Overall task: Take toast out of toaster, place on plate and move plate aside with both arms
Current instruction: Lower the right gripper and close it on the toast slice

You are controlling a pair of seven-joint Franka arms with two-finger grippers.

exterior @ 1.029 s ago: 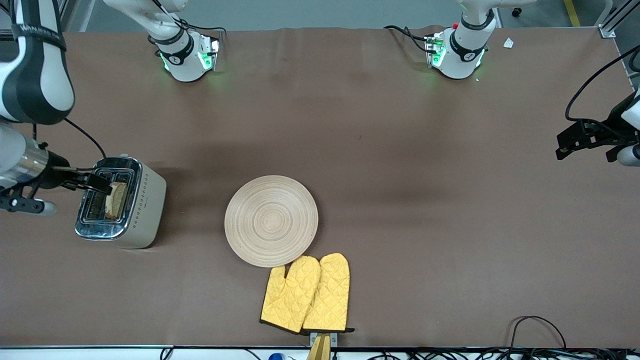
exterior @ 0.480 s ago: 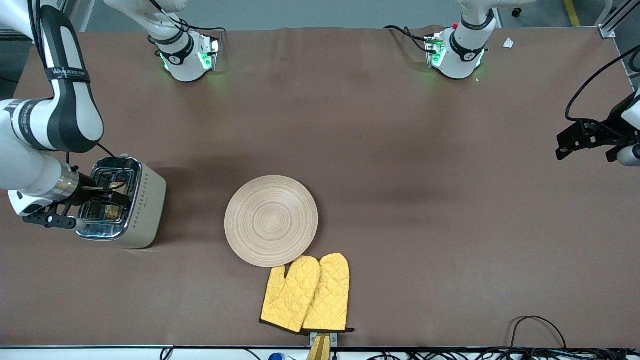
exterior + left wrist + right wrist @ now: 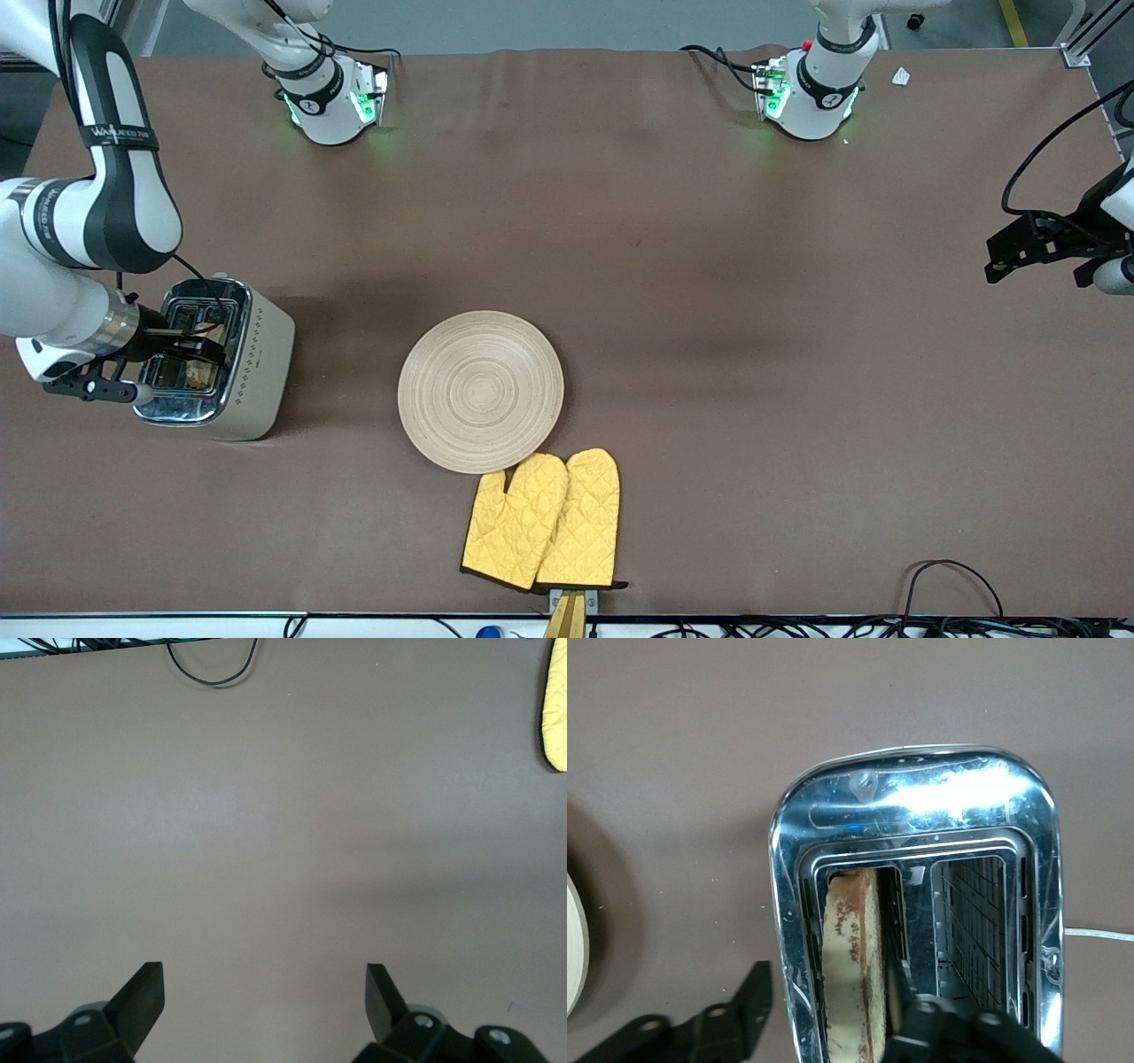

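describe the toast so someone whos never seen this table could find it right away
Find the silver toaster at the right arm's end of the table, where the right gripper is closing on the toast. The toast stands on edge in one slot; the slot beside it is empty.

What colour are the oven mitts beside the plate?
Bright yellow, quilted, with dark trim; the oven mitts show best in the front view.

We are counting one toaster [image 3: 217,359], one slice of toast [image 3: 855,970], one plate [image 3: 480,391], two oven mitts [image 3: 542,520] and two arms [image 3: 97,230].
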